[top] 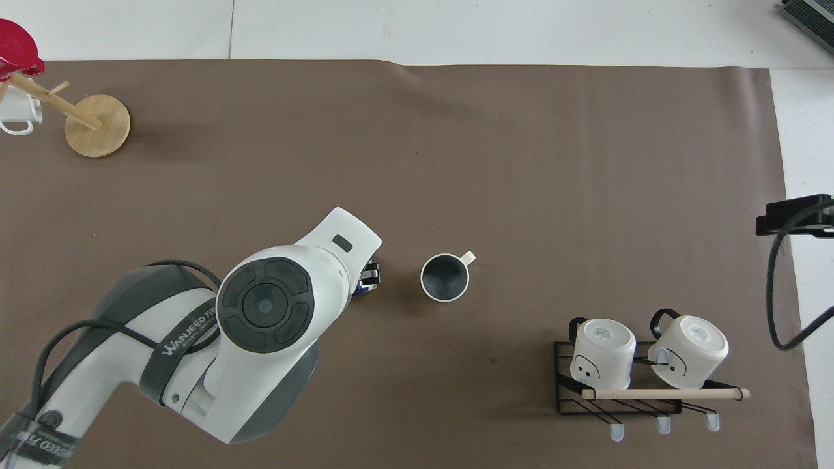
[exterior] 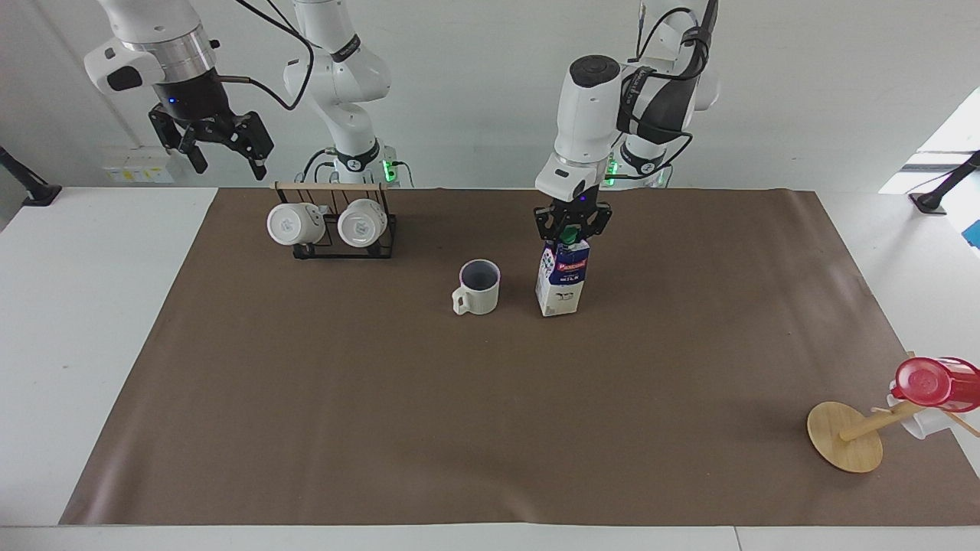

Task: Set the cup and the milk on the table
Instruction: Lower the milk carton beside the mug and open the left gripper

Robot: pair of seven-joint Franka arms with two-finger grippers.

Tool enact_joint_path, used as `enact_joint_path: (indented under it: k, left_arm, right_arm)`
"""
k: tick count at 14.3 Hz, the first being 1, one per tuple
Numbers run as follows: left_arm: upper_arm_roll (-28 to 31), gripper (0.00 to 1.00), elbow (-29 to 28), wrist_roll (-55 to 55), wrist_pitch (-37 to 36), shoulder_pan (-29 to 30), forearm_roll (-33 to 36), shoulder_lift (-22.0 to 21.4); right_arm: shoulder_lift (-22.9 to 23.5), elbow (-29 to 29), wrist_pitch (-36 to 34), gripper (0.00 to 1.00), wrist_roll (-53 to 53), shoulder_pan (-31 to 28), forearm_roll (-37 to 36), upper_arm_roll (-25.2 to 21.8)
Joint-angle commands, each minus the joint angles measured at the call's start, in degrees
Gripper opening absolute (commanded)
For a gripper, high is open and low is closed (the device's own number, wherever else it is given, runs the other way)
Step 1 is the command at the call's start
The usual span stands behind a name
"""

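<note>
The cream cup (exterior: 479,288) (top: 444,277) stands upright on the brown sheet of the table (exterior: 459,428), its handle pointing toward the right arm's side. Beside it, toward the left arm's end, the blue and white milk (exterior: 562,279) stands upright with its base on the sheet. My left gripper (exterior: 573,231) points straight down and is shut on the carton's top at the green cap. In the overhead view the left arm hides nearly all of the carton. My right gripper (exterior: 222,157) hangs open and holds nothing, high above the table edge by the mug rack.
A black wire rack (exterior: 344,249) (top: 625,397) holding two white mugs sits near the right arm's base. An upright wooden stand with a round disc (exterior: 844,436) (top: 98,125) and a red cup (exterior: 930,383) stands at the corner farthest from the robots, at the left arm's end.
</note>
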Motion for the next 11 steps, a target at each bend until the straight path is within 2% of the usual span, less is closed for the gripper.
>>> enact_joint_path:
  k: [1, 4, 10, 11]
  left_arm:
    - [0.89, 0.55, -1.60, -1.85, 1.95, -1.23, 1.55, -0.38]
    - [0.89, 0.60, -1.60, -1.85, 1.95, -1.23, 1.55, -0.38]
    - [0.80, 0.61, -1.60, -2.72, 2.48, -2.10, 1.55, -0.12]
    - [0.80, 0.68, -1.34, -2.99, 2.39, -2.19, 1.55, 0.23]
  right_arm:
    - [-0.21, 0.68, -2.47, 1.00, -0.66, -0.17, 0.15, 1.12]
    - [-1.61, -0.46, -2.65, 1.00, -0.65, 0.01, 0.59, 1.03]
    - [-2.58, -1.61, -3.17, 1.00, -1.09, 0.01, 0.67, 1.03]
    - [-2.49, -1.52, -3.09, 1.00, -1.09, 0.01, 0.67, 1.03]
